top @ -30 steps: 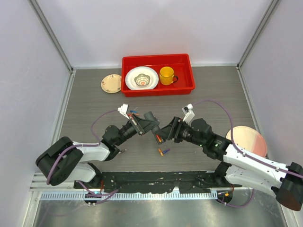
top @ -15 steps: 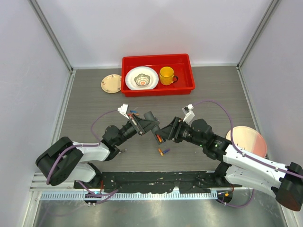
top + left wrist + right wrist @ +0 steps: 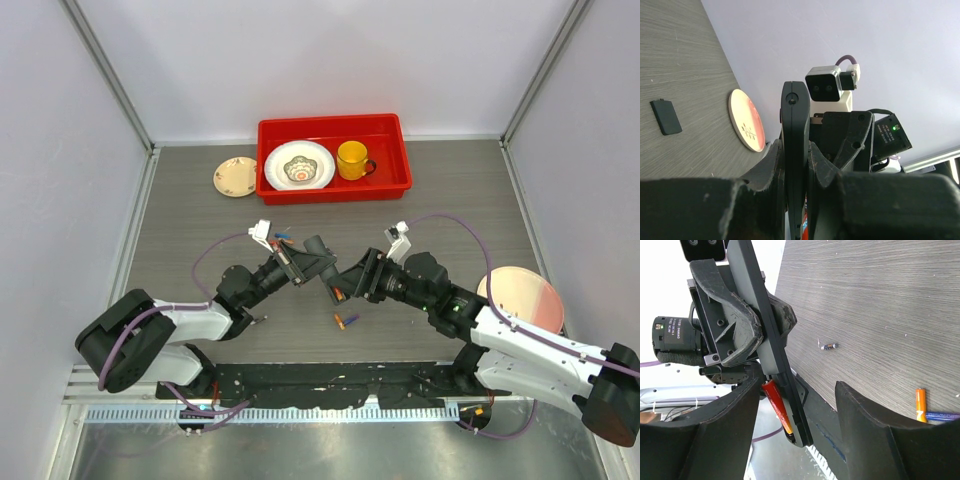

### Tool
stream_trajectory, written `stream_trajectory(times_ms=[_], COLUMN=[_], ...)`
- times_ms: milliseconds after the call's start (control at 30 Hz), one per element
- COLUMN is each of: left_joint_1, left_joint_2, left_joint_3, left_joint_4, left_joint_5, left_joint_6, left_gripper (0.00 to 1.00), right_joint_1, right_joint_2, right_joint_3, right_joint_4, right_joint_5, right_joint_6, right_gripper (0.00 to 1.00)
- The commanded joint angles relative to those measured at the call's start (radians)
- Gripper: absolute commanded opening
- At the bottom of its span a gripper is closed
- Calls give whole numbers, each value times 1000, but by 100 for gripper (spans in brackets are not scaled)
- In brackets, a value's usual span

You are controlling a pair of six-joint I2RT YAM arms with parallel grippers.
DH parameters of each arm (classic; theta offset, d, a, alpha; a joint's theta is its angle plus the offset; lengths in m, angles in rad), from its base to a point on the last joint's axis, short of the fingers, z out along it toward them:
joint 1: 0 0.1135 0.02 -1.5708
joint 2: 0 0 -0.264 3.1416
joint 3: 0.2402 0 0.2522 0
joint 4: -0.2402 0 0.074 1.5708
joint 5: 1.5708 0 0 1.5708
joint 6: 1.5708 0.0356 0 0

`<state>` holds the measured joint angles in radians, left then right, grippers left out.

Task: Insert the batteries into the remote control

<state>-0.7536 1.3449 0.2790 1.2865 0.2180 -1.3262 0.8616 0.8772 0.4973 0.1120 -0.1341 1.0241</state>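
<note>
Where the table point(image 3: 180, 230) lies nearest to me: two loose batteries point(image 3: 346, 320), one orange and one purple, lie touching on the grey wood grain, just short of where my arms meet.
Pink disc point(image 3: 525, 295): it lies flat at the right side, partly under my right forearm.
Black rectangle point(image 3: 665, 116): a small flat piece lies on the table near that disc, apart from it.
Right gripper point(image 3: 338, 286): its fingers stand wide apart on either side of the lower end of the remote point(image 3: 795, 125). I see nothing clamped between them.
Red battery point(image 3: 777, 405): it lies along the remote's face between those spread fingers, close to one of them. I cannot tell whether that finger touches it or whether it sits in the compartment.
Remote: it is off the table, in the air over the middle, edge-on to my left wrist camera.
Left gripper point(image 3: 796, 150): it is closed tight on the remote, one finger on each flat side.
More batteries point(image 3: 284, 238): a few coloured ones lie just past my left wrist, too small for me to count.
Saucer point(image 3: 236, 177): it sits near the far edge, just left of the bin.
Red bin point(image 3: 392, 165): it stands by the back wall and holds a white plate point(image 3: 299, 165) and, right of that, a yellow cup point(image 3: 351, 159).
</note>
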Motion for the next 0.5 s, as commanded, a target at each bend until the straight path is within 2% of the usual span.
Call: stream_trajectory(times_ms=[0,467], left_joint_1=[-3,-3], left_joint_2=[-21,-30], left_joint_3=[32,23], left_joint_4=[260,261], left_joint_5=[-11,-16], left_joint_6=[18,27], left_gripper=[0,0], right_joint_1=[-3,-6], right_joint_2=[-6,-64], right_joint_3=[26,60], right_joint_4=[23,-17], right_joint_5=[-10,16], right_joint_6=[-16,-21], right_gripper=[68,71])
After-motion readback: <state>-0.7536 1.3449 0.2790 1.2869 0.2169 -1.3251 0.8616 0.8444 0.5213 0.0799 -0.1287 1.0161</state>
